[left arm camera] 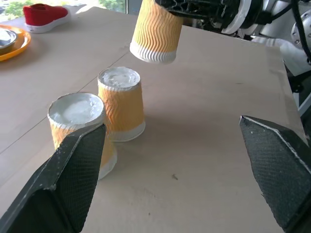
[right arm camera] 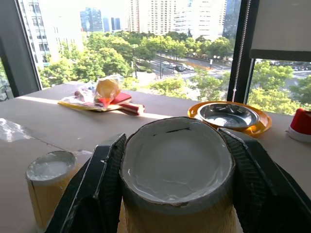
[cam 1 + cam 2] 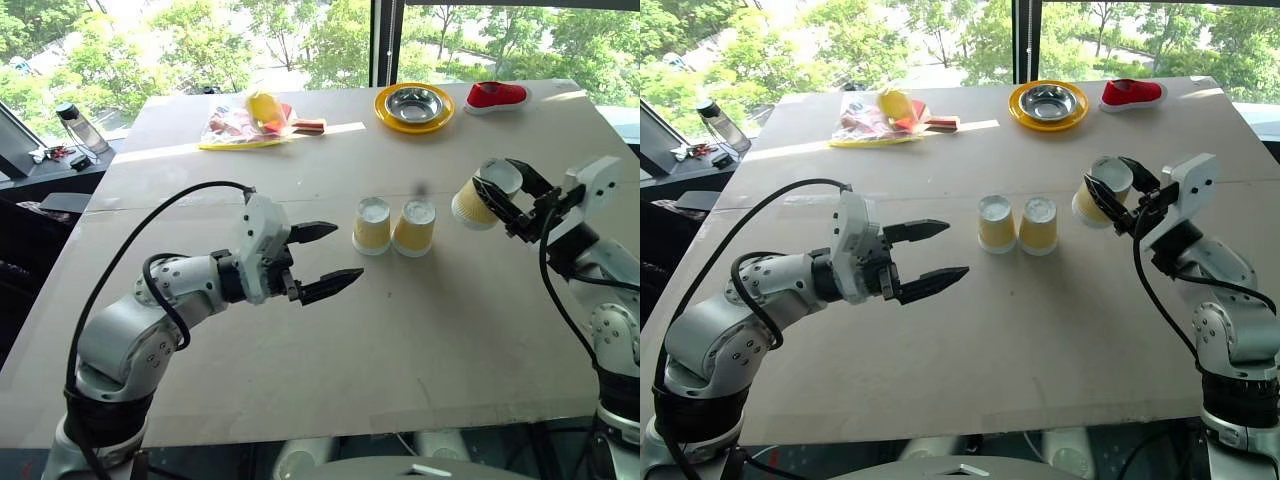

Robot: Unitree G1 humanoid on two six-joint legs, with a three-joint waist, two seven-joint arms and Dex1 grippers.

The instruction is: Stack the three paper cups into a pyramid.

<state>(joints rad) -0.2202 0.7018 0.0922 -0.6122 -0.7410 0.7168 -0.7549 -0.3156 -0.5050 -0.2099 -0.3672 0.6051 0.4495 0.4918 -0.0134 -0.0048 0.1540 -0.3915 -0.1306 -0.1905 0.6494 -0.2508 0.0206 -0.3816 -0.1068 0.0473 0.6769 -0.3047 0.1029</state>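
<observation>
Nearest, the left hand is held open beside two upturned cups touching on the worktop; a third cup is gripped aloft by the right hand, seemingly for crowning them.

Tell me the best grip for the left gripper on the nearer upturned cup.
A judgement: take the nearer upturned cup across its ribbed side wall, mid-height, coming in level from the robot's left. It stands base-up beside the second cup, so that flank is free for the left gripper.
</observation>
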